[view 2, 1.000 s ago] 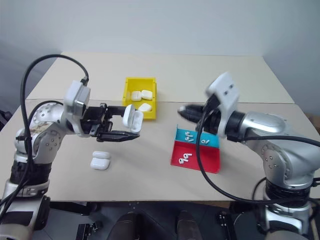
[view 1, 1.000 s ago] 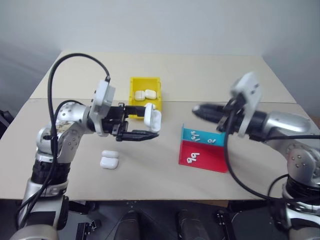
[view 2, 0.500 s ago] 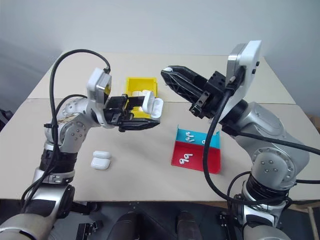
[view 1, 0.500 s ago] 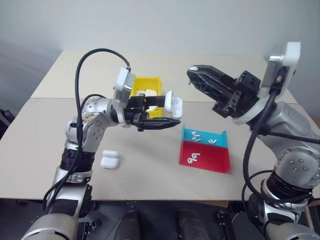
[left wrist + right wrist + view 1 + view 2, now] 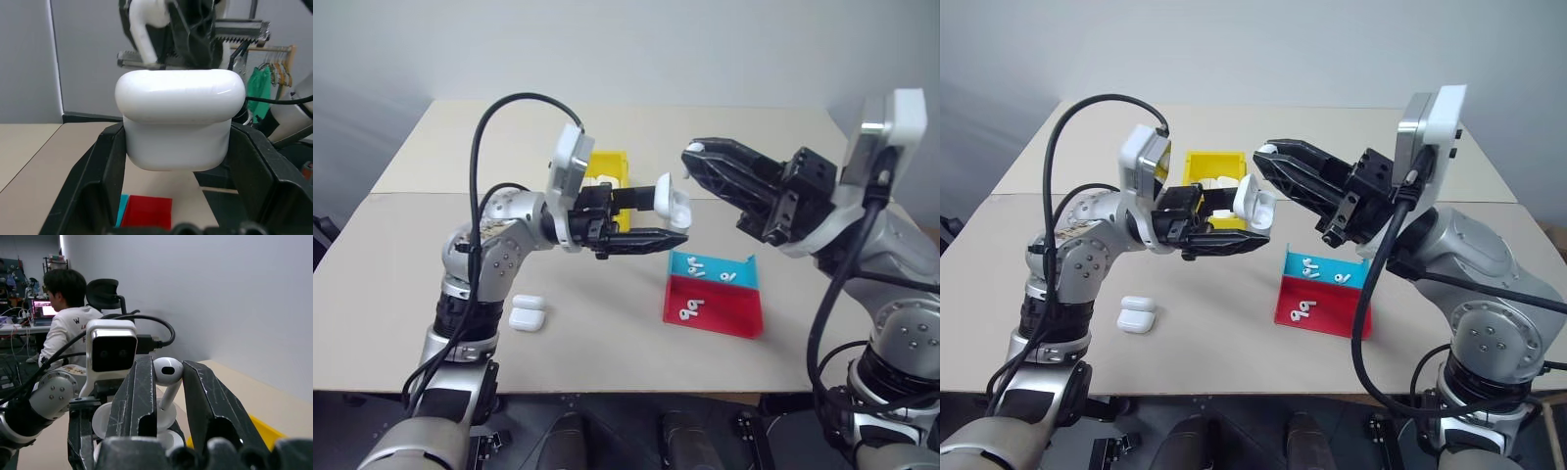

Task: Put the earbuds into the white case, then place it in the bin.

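Right wrist view: earbud (image 5: 167, 372) (claw-pinched) above case (image 5: 180, 117)

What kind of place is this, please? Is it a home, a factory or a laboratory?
Most likely a robotics laboratory or workshop. In the right wrist view a person sits at a desk with a lit laptop. Shelves of equipment stand behind. The robot works at a plain beige table.

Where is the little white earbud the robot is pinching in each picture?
Left eye view: the earbud is above middle, at the right fingers' tips.
Right eye view: above middle, just beyond the open white case.
Left wrist view: top, behind the case.
Right wrist view: centre, between the fingers.
Shared landmark: that white case, held by the left fingers.
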Available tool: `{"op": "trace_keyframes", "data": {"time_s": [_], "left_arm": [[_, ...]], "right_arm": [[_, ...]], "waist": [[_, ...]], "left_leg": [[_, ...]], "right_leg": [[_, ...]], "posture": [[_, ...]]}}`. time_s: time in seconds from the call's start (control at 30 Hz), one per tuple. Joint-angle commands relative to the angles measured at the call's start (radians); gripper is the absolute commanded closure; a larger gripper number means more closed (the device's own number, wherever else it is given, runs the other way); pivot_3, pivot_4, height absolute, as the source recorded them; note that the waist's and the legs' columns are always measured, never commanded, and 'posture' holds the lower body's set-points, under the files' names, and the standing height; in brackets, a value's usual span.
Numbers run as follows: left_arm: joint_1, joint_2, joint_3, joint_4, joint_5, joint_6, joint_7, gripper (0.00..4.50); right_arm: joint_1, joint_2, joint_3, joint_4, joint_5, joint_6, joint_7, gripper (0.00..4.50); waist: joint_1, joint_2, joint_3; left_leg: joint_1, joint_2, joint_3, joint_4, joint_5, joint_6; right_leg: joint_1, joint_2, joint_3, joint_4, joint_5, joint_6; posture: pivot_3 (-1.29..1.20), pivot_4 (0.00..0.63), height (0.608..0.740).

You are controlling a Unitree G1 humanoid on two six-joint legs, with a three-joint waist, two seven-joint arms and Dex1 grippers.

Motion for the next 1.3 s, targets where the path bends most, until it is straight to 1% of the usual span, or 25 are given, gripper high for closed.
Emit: {"op": "trace_keyframes", "data": {"time_s": [0.03,0.2,0.5,0.83,1.27,1.3], "left_arm": [[-0.006,0.006,0.026,-0.044,-0.038,0.011,0.016,1.72],[0.002,0.008,0.023,-0.050,-0.044,0.010,0.022,1.72],[0.006,0.004,0.018,-0.051,-0.041,0.004,0.019,1.72],[0.000,0.002,0.013,-0.043,-0.034,-0.015,-0.005,1.72],[0.001,-0.002,0.006,-0.023,-0.009,-0.038,-0.011,1.72],[0.000,-0.002,0.006,-0.022,-0.009,-0.039,-0.012,1.72]], "right_arm": [[0.003,-0.032,-0.025,-0.030,0.050,-0.036,-0.013,3.89],[0.027,-0.067,-0.009,-0.035,0.057,-0.047,-0.015,3.89],[0.035,-0.071,0.028,-0.025,0.037,-0.073,-0.023,3.89],[0.057,-0.097,0.076,-0.011,-0.031,-0.091,-0.015,3.89],[0.098,-0.143,0.088,-0.020,-0.024,-0.121,0.062,3.89],[0.098,-0.144,0.089,-0.018,-0.025,-0.123,0.065,3.54]], "waist": [[0.000,0.000,0.000],[0.000,0.000,0.000],[0.000,0.000,0.000],[0.000,0.000,0.000],[0.001,0.000,0.000],[0.001,0.000,0.000]], "left_leg": [[0.000,0.000,0.000,0.000,0.000,0.000],[0.000,0.000,0.000,0.000,0.000,0.000],[0.000,0.000,0.000,0.000,0.000,0.000],[0.000,0.000,0.000,0.000,0.000,0.000],[0.000,0.000,0.000,0.000,0.000,0.000],[0.000,0.000,0.000,0.000,0.000,0.000]], "right_leg": [[0.000,0.000,0.000,0.000,0.000,0.000],[0.000,0.000,0.000,0.000,0.000,0.000],[0.000,0.000,0.000,0.000,0.000,0.000],[0.000,0.000,0.000,0.000,0.000,0.000],[0.000,0.000,0.000,0.000,0.000,0.000],[0.000,0.000,0.000,0.000,0.000,0.000]], "posture": [[0.00,0.150,0.740],[0.00,0.150,0.740],[0.00,0.150,0.740],[0.00,0.150,0.740],[0.00,0.150,0.740],[0.00,0.150,0.740]]}}
